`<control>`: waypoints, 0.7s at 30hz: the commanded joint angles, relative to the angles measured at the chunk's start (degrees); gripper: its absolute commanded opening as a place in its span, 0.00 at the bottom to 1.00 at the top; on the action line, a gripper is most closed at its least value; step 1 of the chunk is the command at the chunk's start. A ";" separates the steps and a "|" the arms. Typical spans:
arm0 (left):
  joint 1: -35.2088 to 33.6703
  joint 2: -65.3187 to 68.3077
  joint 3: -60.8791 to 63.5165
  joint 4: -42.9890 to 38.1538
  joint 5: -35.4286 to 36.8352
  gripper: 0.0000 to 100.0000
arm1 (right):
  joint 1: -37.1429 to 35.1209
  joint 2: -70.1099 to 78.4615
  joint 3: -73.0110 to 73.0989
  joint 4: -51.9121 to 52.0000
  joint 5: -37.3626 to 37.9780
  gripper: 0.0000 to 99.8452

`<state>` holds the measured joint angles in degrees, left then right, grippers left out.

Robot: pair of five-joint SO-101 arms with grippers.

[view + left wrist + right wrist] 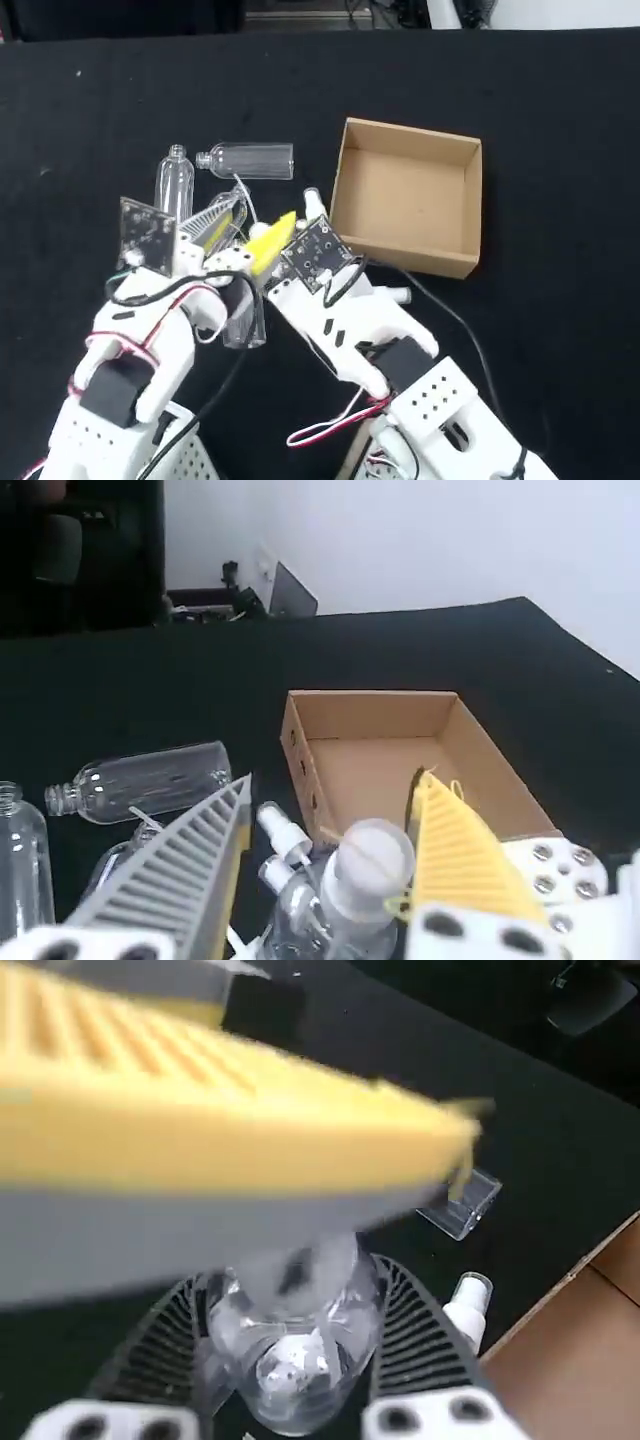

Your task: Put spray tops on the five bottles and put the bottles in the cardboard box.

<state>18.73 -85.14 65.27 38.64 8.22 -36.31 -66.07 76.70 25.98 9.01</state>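
Observation:
My right gripper (292,1290) is shut on a clear bottle (290,1360), its dark ribbed fingers (405,1340) on either side of the body. A white spray top (368,858) sits at this bottle's neck. My left gripper (332,778) stands open around that top, with the grey finger (190,865) on one side and the yellow finger (455,850) touching the top on the other. In the high view both grippers meet left of the cardboard box (405,195), with the yellow finger (272,240) uppermost and the bottle mostly hidden beneath.
One clear bottle (245,160) lies on its side behind the grippers, and another (175,185) is beside it. Loose spray tops (280,830) lie near the box's corner. The lying bottle's base end rests on the black cloth. The box is open-topped.

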 commanded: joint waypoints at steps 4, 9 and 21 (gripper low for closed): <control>-2.33 -12.31 -3.91 1.67 0.00 0.25 | 1.05 -1.63 -1.10 -1.05 0.09 0.01; -2.77 -19.25 -3.56 5.01 -0.62 0.25 | 1.05 -1.63 -1.10 -1.05 0.09 0.01; -16.04 -9.93 10.15 -16.44 5.80 0.20 | 13.80 -1.54 -15.69 15.03 -8.53 0.01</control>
<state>7.30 -97.54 73.01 30.55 7.78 -26.73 -66.07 67.65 38.90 2.51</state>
